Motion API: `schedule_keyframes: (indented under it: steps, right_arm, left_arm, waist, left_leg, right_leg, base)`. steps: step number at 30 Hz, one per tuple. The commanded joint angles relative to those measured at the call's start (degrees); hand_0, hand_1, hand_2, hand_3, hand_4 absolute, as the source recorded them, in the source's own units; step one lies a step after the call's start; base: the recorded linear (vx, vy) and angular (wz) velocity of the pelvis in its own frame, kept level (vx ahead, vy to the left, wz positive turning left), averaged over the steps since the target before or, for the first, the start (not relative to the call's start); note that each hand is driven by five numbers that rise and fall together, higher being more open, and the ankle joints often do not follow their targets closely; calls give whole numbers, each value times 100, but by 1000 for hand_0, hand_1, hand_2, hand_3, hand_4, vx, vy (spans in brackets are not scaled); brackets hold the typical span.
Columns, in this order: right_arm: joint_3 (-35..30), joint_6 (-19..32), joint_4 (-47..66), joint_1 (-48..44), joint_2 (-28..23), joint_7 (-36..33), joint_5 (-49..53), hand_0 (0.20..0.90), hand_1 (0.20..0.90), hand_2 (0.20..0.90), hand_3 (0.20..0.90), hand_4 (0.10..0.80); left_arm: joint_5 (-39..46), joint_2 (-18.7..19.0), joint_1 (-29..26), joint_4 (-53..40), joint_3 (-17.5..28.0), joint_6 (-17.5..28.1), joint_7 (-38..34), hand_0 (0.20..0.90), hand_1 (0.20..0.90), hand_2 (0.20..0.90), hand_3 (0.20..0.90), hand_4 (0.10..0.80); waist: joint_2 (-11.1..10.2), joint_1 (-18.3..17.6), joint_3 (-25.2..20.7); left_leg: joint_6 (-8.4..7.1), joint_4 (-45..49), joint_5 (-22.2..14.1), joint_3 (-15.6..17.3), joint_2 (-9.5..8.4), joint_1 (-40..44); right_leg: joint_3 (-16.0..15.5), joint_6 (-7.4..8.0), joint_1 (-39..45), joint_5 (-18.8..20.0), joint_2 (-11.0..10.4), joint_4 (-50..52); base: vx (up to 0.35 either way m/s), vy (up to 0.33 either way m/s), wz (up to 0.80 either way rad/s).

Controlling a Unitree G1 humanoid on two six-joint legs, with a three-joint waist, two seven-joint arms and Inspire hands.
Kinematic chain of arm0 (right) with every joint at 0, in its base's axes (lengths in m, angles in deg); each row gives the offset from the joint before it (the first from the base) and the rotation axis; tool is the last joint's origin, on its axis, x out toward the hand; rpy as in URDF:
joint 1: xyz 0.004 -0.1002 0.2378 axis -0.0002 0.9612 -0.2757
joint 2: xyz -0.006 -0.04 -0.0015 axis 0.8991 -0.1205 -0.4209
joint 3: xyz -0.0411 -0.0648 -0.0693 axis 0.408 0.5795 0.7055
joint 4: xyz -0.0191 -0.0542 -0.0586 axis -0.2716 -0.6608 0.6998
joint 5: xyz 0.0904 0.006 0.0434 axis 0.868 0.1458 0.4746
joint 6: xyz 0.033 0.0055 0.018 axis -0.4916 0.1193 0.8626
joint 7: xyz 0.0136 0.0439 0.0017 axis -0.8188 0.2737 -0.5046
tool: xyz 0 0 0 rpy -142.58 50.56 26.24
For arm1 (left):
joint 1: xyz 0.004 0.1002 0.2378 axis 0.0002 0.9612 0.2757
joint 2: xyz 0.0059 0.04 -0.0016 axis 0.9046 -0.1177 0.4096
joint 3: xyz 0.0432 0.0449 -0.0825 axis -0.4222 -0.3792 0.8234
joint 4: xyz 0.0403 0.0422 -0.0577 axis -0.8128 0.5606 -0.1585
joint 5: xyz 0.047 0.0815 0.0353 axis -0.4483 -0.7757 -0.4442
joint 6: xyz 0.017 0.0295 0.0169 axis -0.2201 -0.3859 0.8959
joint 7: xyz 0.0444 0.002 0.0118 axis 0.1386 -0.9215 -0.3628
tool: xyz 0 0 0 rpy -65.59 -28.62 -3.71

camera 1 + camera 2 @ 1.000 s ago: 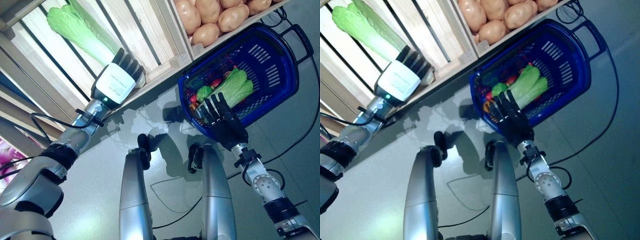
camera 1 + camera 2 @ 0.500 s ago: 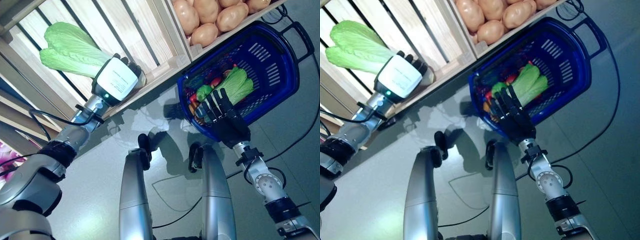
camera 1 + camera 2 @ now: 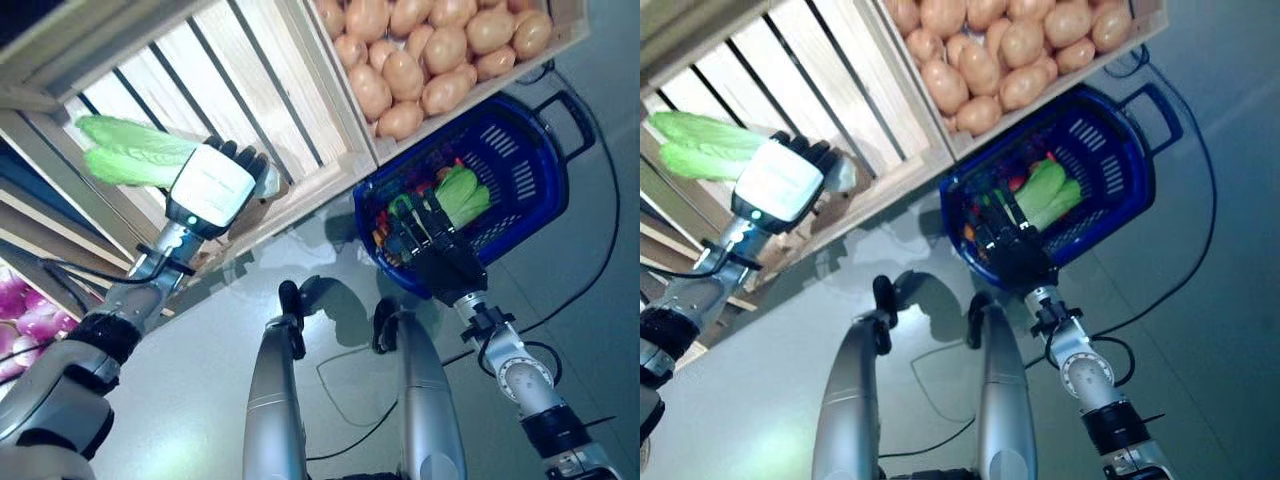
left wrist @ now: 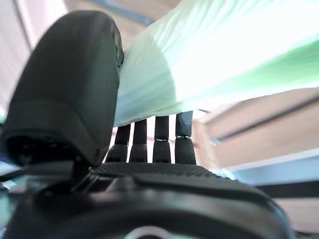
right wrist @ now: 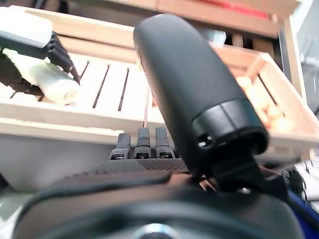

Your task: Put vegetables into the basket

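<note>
Floor (image 3: 180, 400): smooth, pale grey, glossy.
Slatted crate (image 3: 250, 90): pale wood, long parallel slats with dark gaps, raised rim along its near edge.
Cabbage (image 3: 125, 160): long, ribbed, green leaves fading to a white stalk; lifted just above the slats, stalk end gripped.
Left hand (image 3: 215, 185): white-backed, dark fingers and thumb curled round the cabbage stalk.
Potato crate (image 3: 440, 60): same pale wood, heaped with rounded tan potatoes.
Basket (image 3: 540, 190): blue plastic, slotted walls, dark handle, on the floor below the potato crate; green leafy and red vegetables inside.
Right hand (image 3: 435, 255): dark, fingers straight and spread over the basket's near rim, holding nothing.
</note>
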Motion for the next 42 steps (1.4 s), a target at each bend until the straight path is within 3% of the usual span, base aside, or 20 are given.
schedule_keyframes:
  steps: [1, 7, 12, 13, 16, 20, 23, 28, 30, 34, 37, 42]
  right_arm:
    - [-322, 278, 753, 33, 29, 501, -329, 900, 900, 900, 900, 800]
    - [-438, 160, 422, 190, 237, 749, -69, 900, 900, 900, 900, 800]
    - [-353, 252, 328, 245, 400, 1030, -609, 900, 900, 900, 900, 800]
    - [-318, 370, 280, 372, 467, 1010, -872, 900, 900, 900, 900, 800]
    - [-360, 618, 93, 652, 548, 887, -1536, 900, 900, 900, 900, 800]
    - [-521, 555, 200, 1027, 745, 686, -2177, 900, 900, 900, 900, 800]
    - [-647, 506, 287, 1209, 830, 668, -2497, 900, 900, 900, 900, 800]
    - [-747, 480, 418, 1247, 757, 606, -2842, 900, 900, 900, 900, 800]
    - [-780, 419, 415, 1225, 688, 576, -2957, 900, 900, 900, 900, 800]
    - [-740, 353, 491, 1139, 448, 491, -3281, 900, 900, 900, 900, 800]
    - [-725, 233, 509, 1068, 300, 543, -3399, 900, 900, 900, 900, 800]
    - [-570, -385, 517, 913, 11, 1023, -3389, 900, 900, 900, 900, 800]
  left_arm:
    - [427, 516, -159, -747, 800, 76, -990, 300, 300, 300, 300, 400]
    - [571, 0, 334, -1296, 1388, 488, -1502, 300, 300, 300, 300, 400]
    - [1000, -401, 678, -1689, 1804, 1085, -1730, 300, 300, 300, 300, 400]
    - [1340, -707, 974, -1925, 2100, 1449, -1639, 300, 300, 300, 300, 400]
    - [2576, -1445, 1670, -2337, 2723, 2461, -997, 300, 300, 300, 300, 400]
    - [5211, -2382, 2472, -3003, 3274, 3330, 1101, 300, 300, 300, 300, 400]
    - [7495, -2885, 2926, -3463, 3384, 3091, 2910, 300, 300, 300, 300, 400]
    - [9741, -3273, 3235, -3813, 3259, 2410, 4248, 300, 300, 300, 300, 400]
    - [10772, -3423, 3298, -3807, 3167, 1815, 4648, 300, 300, 300, 300, 400]
    - [11326, -3467, 3298, -3719, 2869, 1053, 4977, 300, 300, 300, 300, 400]
    - [11370, -3365, 3242, -3702, 2757, 783, 5220, 300, 300, 300, 300, 400]
    - [10702, -3116, 3054, -3669, 2523, 446, 5601, 300, 300, 300, 300, 400]
  waist:
    - [57, 66, -65]
    - [36, 243, -454]
    - [38, 355, -756]
    - [40, 410, -921]
    - [28, 510, -1248]
    - [-14, 582, -1619]
    - [-47, 633, -1859]
    - [-87, 694, -2077]
    - [-95, 701, -2152]
    - [-117, 711, -2248]
    - [-117, 723, -2287]
    - [-118, 753, -2360]
  left_leg:
    - [-43, -320, -363, 141, -69, 925]
    - [21, -1566, -1, 80, -324, 1765]
    - [63, -2312, 165, 19, -451, 2354]
    - [69, -2567, 196, -17, -465, 2613]
    - [84, -3078, 268, -53, -468, 3154]
    - [75, -3484, 339, -81, -460, 3624]
    - [77, -3614, 344, -69, -432, 3799]
    - [79, -3641, 293, -28, -367, 3939]
    - [87, -3641, 266, -5, -334, 4016]
    - [111, -3641, 213, 16, -313, 4162]
    - [128, -3641, 170, 4, -304, 4255]
    - [148, -3641, 88, -87, -318, 4379]
  right_leg:
    - [210, 297, 1013, 1490, -124, -1889]
    - [-197, 435, 1900, 1848, -265, -3137]
    - [-371, 518, 2477, 2027, -232, -3782]
    - [-420, 530, 2739, 2071, -211, -4019]
    - [-571, 577, 3323, 2191, -190, -4552]
    - [-684, 607, 3860, 2389, -139, -5134]
    - [-751, 612, 4064, 2520, -111, -5401]
    - [-852, 610, 4235, 2515, -85, -5432]
    - [-870, 605, 4316, 2496, -80, -5421]
    - [-847, 604, 4416, 2470, -76, -5410]
    - [-814, 603, 4487, 2433, -70, -5381]
    - [-751, 638, 4636, 2423, -82, -5431]
  base:
    - [125, -36, 6]
    - [47, -19, 8]
    - [20, -11, 0]
    - [120, -14, -5]
    - [161, -10, -1]
    - [133, -24, 8]
    - [117, -41, 5]
    - [86, -42, 4]
    - [87, -19, 6]
    - [80, -30, 2]
    - [69, -28, -3]
    - [58, -23, -2]
